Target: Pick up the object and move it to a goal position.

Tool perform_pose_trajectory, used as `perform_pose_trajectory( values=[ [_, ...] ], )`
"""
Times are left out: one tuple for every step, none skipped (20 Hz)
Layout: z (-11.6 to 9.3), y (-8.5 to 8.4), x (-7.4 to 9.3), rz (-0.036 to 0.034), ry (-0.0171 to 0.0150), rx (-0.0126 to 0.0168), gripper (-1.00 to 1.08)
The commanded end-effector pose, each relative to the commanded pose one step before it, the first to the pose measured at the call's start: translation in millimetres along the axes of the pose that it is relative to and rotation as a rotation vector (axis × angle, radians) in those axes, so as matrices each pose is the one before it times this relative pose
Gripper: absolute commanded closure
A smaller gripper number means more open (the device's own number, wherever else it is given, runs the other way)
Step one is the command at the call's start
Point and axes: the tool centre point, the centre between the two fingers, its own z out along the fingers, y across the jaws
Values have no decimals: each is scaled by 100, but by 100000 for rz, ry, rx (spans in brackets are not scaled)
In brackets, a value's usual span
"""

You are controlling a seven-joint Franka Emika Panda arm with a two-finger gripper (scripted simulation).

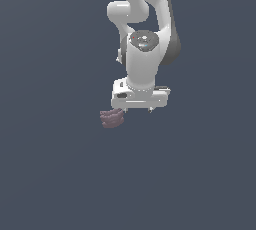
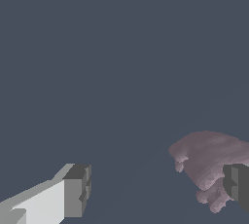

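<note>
Pincer (image 2: pixel 155 191) status: spread wide, pinching nothing. In the wrist view both fingers are visible with a broad gap of bare bench (image 2: pixel 121 72) between them. One fingertip (image 2: pixel 77 191) stands clear of everything; the other fingertip (image 2: pixel 238 186) overlaps the near flank of the object (image 2: pixel 206 162) — whether it touches or merely hangs in front of it cannot be told from this view.

Object location: in the exterior view the object (image 1: pixel 111 119), a small lumpy dusky mauve block with ridged sides, lies on the bench at roughly 7 o'clock from the pincer (image 1: pixel 136 110), just beside and partly under the hand's lower edge. It is not centred in the gap; it sits off to one side, at the line of one finger.

Arm (image 1: pixel 142 44): the white links run toward 12 o'clock out of the exterior view, with the wrist pointing at the bench.

Task progress, judged from these views:
- Approach — largely done; the hand is low and close to the object.
- Alignment — not done; the object lies outside the centre of the gap, so a sideways correction appears necessary.
- Grasp, lift, transfer — all outstanding.
- Goal position — no marker is visible in either view.
</note>
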Motion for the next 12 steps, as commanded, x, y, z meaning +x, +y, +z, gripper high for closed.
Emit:
perform_pose_trajectory(
  values=[
    [0, 1, 0, 0, 0, 0, -92],
    [-25, 23, 17, -17, 67, 0, -92],
    [-77, 72, 50, -47, 202, 3, -92],
    [-126, 117, 80, -76, 330, 4, -92],
    [-177, 162, 110, -105, 461, 4, -92],
    [-221, 209, 141, -129, 580, 1, -92],
    [-269, 254, 170, -151, 705, -4, -92],
    [-262, 247, 162, -137, 684, -9, -92],
    [-208, 201, 131, -99, 548, -11, -92],
    [-158, 153, 98, -64, 415, -11, -92],
    [-103, 105, 67, -29, 275, -8, -92],
    [-51, 54, 33, 0, 138, -4, -92]
  ],
)
